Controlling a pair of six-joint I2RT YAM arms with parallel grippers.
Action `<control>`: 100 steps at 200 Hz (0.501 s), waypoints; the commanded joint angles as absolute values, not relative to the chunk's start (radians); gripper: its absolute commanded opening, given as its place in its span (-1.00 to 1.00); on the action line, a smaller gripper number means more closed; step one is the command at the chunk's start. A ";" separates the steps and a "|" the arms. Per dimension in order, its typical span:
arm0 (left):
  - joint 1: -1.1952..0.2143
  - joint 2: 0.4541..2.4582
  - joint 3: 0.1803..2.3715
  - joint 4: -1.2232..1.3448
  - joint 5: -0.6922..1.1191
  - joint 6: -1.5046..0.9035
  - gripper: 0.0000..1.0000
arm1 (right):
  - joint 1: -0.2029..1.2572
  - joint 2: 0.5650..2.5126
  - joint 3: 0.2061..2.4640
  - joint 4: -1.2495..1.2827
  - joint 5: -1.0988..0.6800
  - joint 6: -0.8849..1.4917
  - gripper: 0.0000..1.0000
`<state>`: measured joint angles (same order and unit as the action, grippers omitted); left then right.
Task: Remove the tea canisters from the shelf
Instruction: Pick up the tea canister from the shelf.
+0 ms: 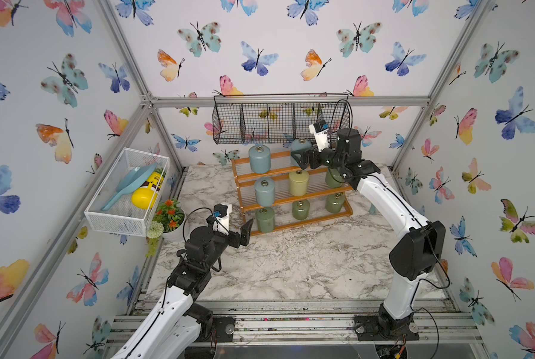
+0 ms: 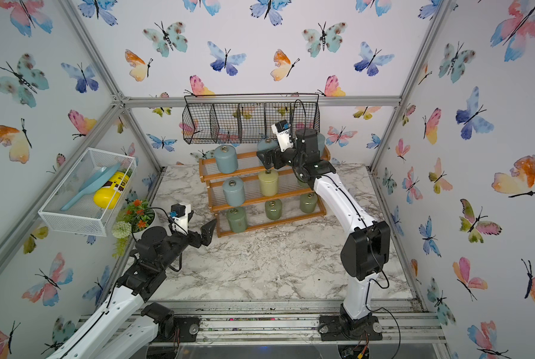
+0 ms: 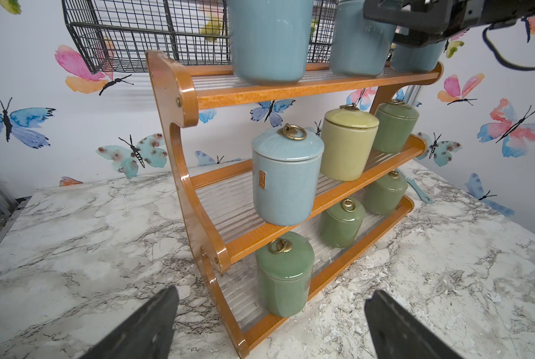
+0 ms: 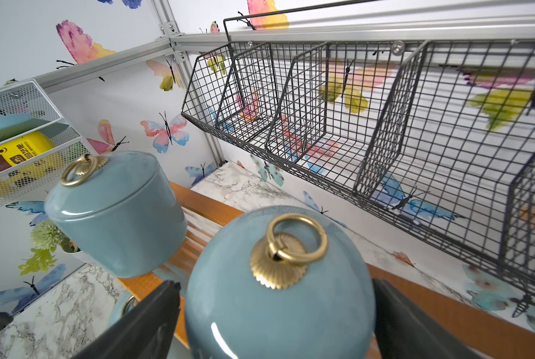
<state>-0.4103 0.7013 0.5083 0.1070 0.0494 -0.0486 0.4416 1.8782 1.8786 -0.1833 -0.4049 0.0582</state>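
Observation:
The shelf (image 1: 291,199), an orange-brown three-tier rack, stands at the back of the marble table and holds several tea canisters. On the top tier my right gripper (image 4: 275,310) is open and straddles the middle blue-grey canister (image 4: 278,295). One finger (image 4: 148,320) stands clear of it and the other lies close beside it. Another blue-grey canister (image 1: 259,158) stands to its left. The middle tier holds a blue-grey (image 1: 264,191), a pale yellow (image 1: 298,182) and a green one (image 3: 395,127). Three green ones fill the bottom tier. My left gripper (image 1: 247,230) hangs open and empty before the bottom-left green canister (image 3: 283,273).
A black wire basket (image 1: 278,121) hangs on the back wall just above the top tier and my right wrist. A white mesh basket (image 1: 126,192) on the left wall holds a yellow bottle and a blue scoop. A potted plant (image 1: 169,217) stands below it. A small blue comb (image 3: 415,189) lies to the right of the shelf.

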 commanded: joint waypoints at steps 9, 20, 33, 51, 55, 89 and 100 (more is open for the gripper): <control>-0.416 0.699 0.509 0.120 0.054 -0.046 0.97 | 0.452 1.914 1.929 -0.200 -0.402 0.048 0.99; -0.417 0.699 0.505 0.120 0.052 -0.049 0.97 | 0.452 1.923 1.935 -0.197 -0.402 0.051 0.99; -0.418 0.699 0.501 0.122 0.052 -0.054 0.97 | 0.453 1.931 1.942 -0.196 -0.401 0.051 0.99; -0.418 0.698 0.499 0.123 0.054 -0.057 0.97 | 0.454 1.940 1.947 -0.192 -0.397 0.051 0.99; -0.419 0.699 0.499 0.122 0.054 -0.057 0.97 | 0.454 1.940 1.948 -0.192 -0.397 0.050 0.99; -0.418 0.701 0.498 0.123 0.055 -0.061 0.97 | 0.454 1.955 1.963 -0.180 -0.395 0.049 0.98; -0.418 0.702 0.497 0.125 0.057 -0.061 0.97 | 0.454 1.959 1.963 -0.174 -0.397 0.049 0.98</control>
<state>-0.4137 0.7013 0.5083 0.1070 0.0494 -0.0528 0.4469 1.9400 1.9289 -0.1940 -0.4034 0.0582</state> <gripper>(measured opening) 0.985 0.992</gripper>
